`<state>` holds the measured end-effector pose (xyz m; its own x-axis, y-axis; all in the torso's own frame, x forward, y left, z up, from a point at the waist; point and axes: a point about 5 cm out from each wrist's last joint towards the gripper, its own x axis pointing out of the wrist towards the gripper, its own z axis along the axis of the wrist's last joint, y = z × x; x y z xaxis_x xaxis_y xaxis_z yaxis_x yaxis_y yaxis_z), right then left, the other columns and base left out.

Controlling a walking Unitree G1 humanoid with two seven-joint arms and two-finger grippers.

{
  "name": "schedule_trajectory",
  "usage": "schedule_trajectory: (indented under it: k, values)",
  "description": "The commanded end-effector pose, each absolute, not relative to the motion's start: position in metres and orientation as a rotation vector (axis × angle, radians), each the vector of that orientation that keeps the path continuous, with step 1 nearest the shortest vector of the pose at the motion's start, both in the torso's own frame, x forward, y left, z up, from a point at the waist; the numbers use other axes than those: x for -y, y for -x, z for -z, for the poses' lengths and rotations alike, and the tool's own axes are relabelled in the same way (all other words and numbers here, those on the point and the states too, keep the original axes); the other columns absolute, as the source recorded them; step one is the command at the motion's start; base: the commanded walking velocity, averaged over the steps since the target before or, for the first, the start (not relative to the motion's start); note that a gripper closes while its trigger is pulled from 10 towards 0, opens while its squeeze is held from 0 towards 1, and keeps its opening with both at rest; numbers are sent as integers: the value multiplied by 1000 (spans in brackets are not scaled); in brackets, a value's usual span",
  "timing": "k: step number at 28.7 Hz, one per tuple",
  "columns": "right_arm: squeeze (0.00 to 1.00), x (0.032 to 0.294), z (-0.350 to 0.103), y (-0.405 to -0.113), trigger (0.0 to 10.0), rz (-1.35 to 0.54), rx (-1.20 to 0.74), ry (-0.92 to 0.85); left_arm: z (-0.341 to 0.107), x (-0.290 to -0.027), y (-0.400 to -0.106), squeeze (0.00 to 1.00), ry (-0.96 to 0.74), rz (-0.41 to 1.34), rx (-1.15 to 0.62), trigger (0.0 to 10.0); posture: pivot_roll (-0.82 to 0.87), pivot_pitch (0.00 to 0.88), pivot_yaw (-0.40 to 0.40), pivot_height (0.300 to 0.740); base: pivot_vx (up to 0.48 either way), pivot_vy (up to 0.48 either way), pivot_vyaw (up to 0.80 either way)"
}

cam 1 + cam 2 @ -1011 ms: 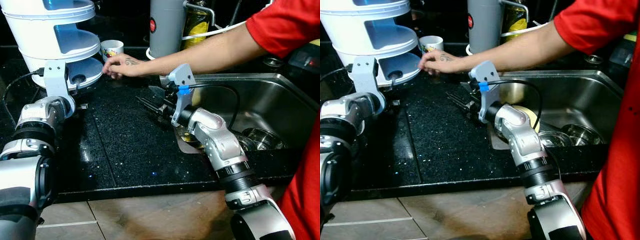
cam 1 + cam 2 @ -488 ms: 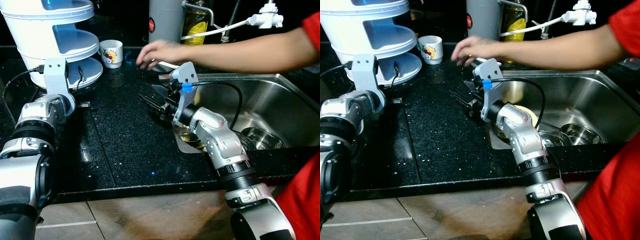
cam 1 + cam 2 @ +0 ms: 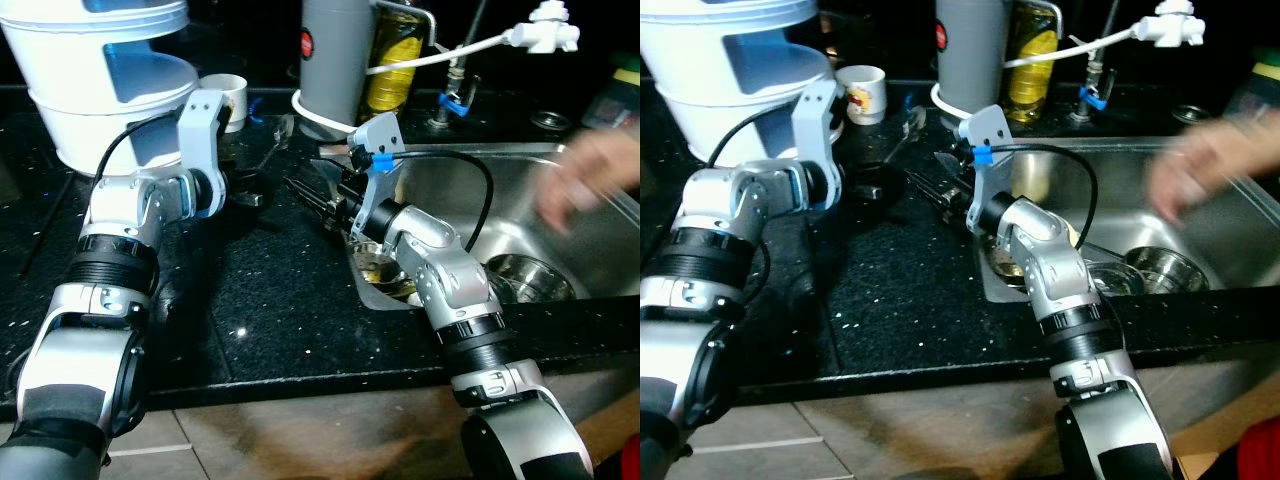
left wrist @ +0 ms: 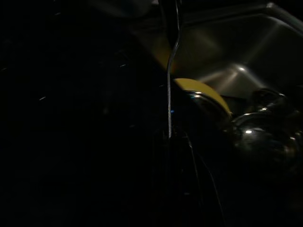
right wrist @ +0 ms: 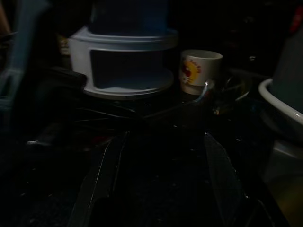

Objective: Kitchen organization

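The left arm has swung in over the counter point(image 3: 250, 300) and the person's hand point(image 3: 590, 180) has moved above the sink point(image 3: 560, 200). The mug point(image 3: 862, 92), white with a red-and-yellow cartoon print, stands beside the white stand point(image 3: 100, 80). Right gripper point(image 3: 318, 204) hovers parted, empty. Left gripper's point(image 3: 245, 198) fingers can't be made out. No writing is legible.

mug point(image 3: 861, 92): white, printed, upright | on black counter point(image 3: 900, 290), beside white tiered rack point(image 3: 735, 60)
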<state>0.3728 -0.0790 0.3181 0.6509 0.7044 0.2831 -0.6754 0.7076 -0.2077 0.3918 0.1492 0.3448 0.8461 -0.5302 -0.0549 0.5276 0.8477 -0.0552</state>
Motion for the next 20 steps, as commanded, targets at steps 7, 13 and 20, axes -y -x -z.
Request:
schedule_trajectory:
  k: [7, 13, 20]
  values:
    - [0, 86, -330, -373, 10000, -758, 367, -136, -365, -140, -364, 0, 129, 806, 79, 0, 52, 198, -28, 740, 0, 0, 0]
    - [1000, 85, -330, -367, 10000, -826, 293, -382, -360, -143, -356, 0, 144, 800, 70, 0, 52, 196, -25, 740, 0, 0, 0]
    - [1000, 75, -340, -352, 10000, -1008, 208, -790, -354, -142, -352, 0, 198, 800, 63, 0, 48, 188, -22, 740, 0, 0, 0]
